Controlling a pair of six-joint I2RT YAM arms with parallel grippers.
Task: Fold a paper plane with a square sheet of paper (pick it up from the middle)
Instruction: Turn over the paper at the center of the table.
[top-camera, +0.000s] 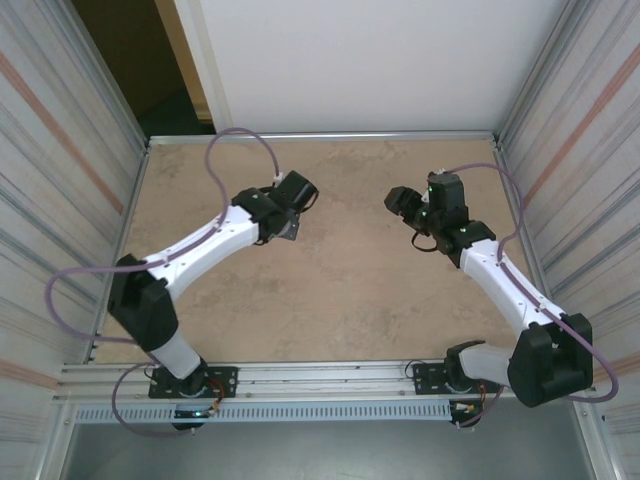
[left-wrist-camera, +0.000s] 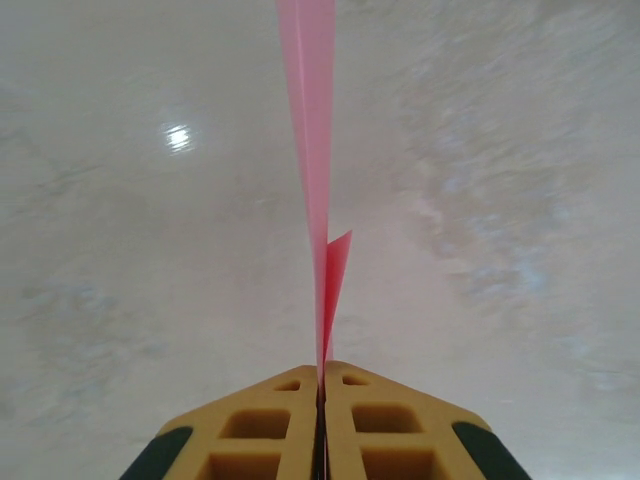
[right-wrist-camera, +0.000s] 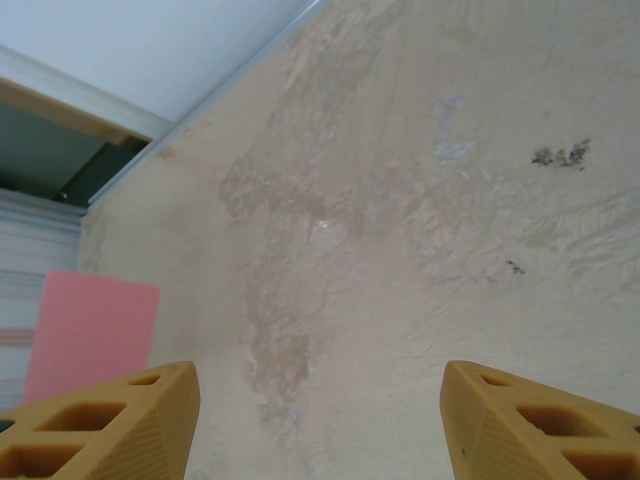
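A beige marbled tabletop (top-camera: 340, 300) lies between ribbed walls (top-camera: 60, 150). The left gripper (left-wrist-camera: 321, 372), over the tabletop's left half nearer the far edge, is clamped on the pink paper (left-wrist-camera: 312, 120), which stands edge-on above the surface. The right gripper (right-wrist-camera: 318, 390) has its fingers apart, holding nothing.

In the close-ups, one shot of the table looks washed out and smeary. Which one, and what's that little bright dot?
Left wrist view: the table is pale and blurred, the dot is a glare spot of reflected light, yet the pink paper in the left claw looks fairly sharp. Right wrist view: the table's dark stains are crisp. Top view: even light, soft shadows.
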